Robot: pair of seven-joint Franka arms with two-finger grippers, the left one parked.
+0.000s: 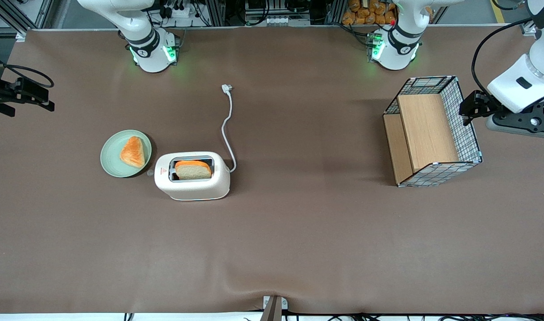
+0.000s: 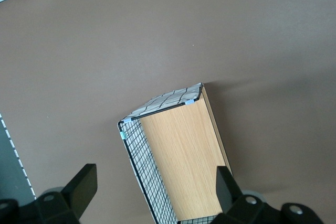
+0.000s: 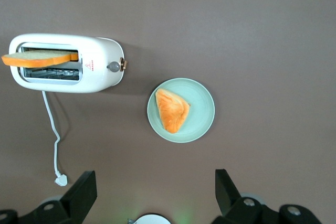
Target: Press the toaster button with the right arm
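The cream-white toaster [image 1: 196, 187] stands on the brown table with a slice of bread [image 1: 192, 170] upright in its top slot. Its small grey button [image 1: 150, 172] sticks out of the short end by the red logo, facing the green plate. My right gripper [image 1: 47, 100] hangs at the working arm's end of the table, well apart from the toaster and raised above the table. It is open and empty. The right wrist view looks down between the open gripper's [image 3: 155, 184] fingers [image 3: 84, 190] at the toaster [image 3: 100, 72] and its button [image 3: 113, 66].
A pale green plate [image 1: 113, 162] with a wedge of toast [image 1: 133, 152] lies beside the toaster's button end; it also shows in the right wrist view [image 3: 202, 116]. The white cord [image 1: 228, 129] runs away from the front camera to its plug [image 1: 227, 88]. A wire-and-wood basket [image 1: 432, 133] stands toward the parked arm's end.
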